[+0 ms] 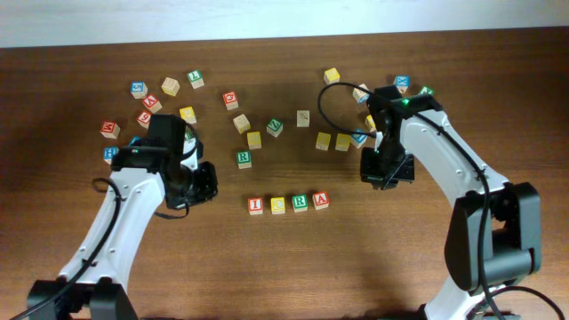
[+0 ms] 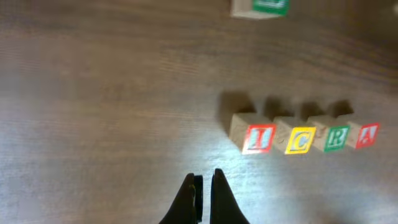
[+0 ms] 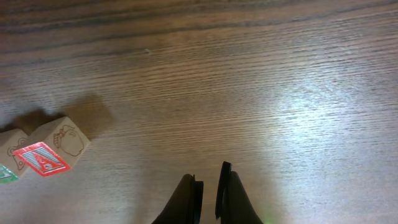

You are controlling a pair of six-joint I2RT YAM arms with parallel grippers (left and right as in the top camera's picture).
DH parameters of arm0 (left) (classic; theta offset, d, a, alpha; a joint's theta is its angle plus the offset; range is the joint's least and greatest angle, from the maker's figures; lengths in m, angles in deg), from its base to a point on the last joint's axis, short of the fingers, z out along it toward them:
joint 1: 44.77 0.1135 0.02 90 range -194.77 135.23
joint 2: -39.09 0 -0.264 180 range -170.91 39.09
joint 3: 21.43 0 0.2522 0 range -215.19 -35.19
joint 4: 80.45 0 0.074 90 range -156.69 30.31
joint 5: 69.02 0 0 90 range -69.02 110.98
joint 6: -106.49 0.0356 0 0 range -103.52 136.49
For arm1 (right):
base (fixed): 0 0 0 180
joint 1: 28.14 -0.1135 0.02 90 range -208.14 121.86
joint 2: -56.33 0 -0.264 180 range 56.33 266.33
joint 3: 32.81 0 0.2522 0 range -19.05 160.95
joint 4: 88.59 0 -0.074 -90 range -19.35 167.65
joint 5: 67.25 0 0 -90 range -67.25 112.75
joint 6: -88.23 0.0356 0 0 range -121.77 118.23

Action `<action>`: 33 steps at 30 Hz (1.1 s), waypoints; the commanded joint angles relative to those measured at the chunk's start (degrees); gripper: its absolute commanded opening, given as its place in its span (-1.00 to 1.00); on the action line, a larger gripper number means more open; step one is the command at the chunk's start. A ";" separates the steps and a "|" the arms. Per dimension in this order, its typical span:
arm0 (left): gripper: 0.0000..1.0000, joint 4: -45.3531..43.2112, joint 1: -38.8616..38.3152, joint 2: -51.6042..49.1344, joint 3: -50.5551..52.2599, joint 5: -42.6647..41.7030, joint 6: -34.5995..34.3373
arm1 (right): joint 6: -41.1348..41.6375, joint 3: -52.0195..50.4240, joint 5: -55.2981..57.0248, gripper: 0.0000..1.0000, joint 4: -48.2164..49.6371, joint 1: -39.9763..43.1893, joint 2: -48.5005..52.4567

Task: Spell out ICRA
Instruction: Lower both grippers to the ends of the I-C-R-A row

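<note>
Between the left pincer (image 2: 203, 175) and the right pincer (image 3: 207, 172), on the bench (image 1: 284, 267), red I (image 2: 258, 138), yellow C (image 2: 300, 140), green R (image 2: 336, 137) and red A (image 2: 368, 134) sit side by side in one row. The word reads complete. Both pincers are closed, empty and clear of the row, so little seems left to do.

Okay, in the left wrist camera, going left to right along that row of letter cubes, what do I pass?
red I cube → yellow C cube → green R cube → red A cube
</note>
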 commanded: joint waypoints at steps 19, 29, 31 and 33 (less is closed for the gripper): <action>-1.00 -8.72 -11.39 -13.62 4.35 2.69 -4.55 | 0.92 -10.56 -10.05 -0.92 16.55 -7.26 -0.20; -1.00 -12.57 -12.17 -17.25 4.42 2.51 -5.11 | 2.49 -13.29 -11.89 -0.91 20.63 -8.57 -0.11; -1.00 -12.63 -12.17 -17.25 4.42 2.45 -5.11 | 3.58 -13.66 -12.11 -0.92 21.03 -8.57 -0.09; -1.00 -12.72 -12.24 -17.25 4.42 2.47 -5.11 | 3.76 -15.19 -14.91 -0.92 23.85 -8.92 -0.07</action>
